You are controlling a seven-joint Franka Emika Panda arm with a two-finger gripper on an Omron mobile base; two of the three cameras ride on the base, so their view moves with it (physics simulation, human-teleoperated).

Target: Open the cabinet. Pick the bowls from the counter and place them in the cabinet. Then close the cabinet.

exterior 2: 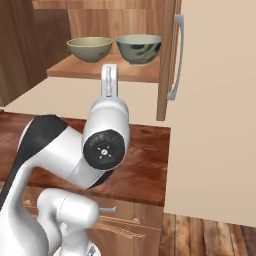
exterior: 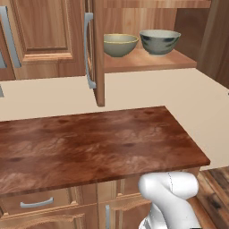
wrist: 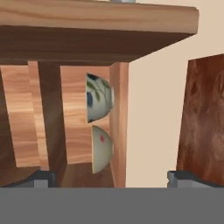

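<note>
**Wall cabinet with two bowls shelved, doors open**

Item 1. The left door (exterior: 95,49) of the medium-brown wooden wall cabinet (exterior: 147,62): raised-panel wood, swung out edge-on toward the camera in the left base view, its long vertical grey bar handle (exterior: 89,50) on the face turned left. A stiff, hinged panel, likely light to swing. The best hold is judged to be across the bar handle, or a flat push on the panel face; the smooth bar could slip if pinched near its end.

Item 2. Beige-olive round ceramic bowl with yellowish rim (exterior: 120,44): upright on the cabinet's wooden shelf, left of its neighbour and just beside it. Rigid, glazed, probably slippery and breakable; already placed, so no further hold looks needed.

Item 3. Grey-green round ceramic bowl with pale inside and dark leaf marks (exterior: 159,42): upright on the same shelf, slightly larger. The same handling is expected.

Item 4. The right door (exterior 2: 166,60) in the right base view: also open, edge-on, with a matching grey bar handle (exterior 2: 176,57).

Item 5. Long reddish-brown glossy wood-grain counter (exterior: 89,143): sits below the cabinet.

Item 6. Gripper (wrist: 114,179): jaws spread wide, holding nothing, facing the shelf. Closing both doors appears to be the remaining step.
</note>
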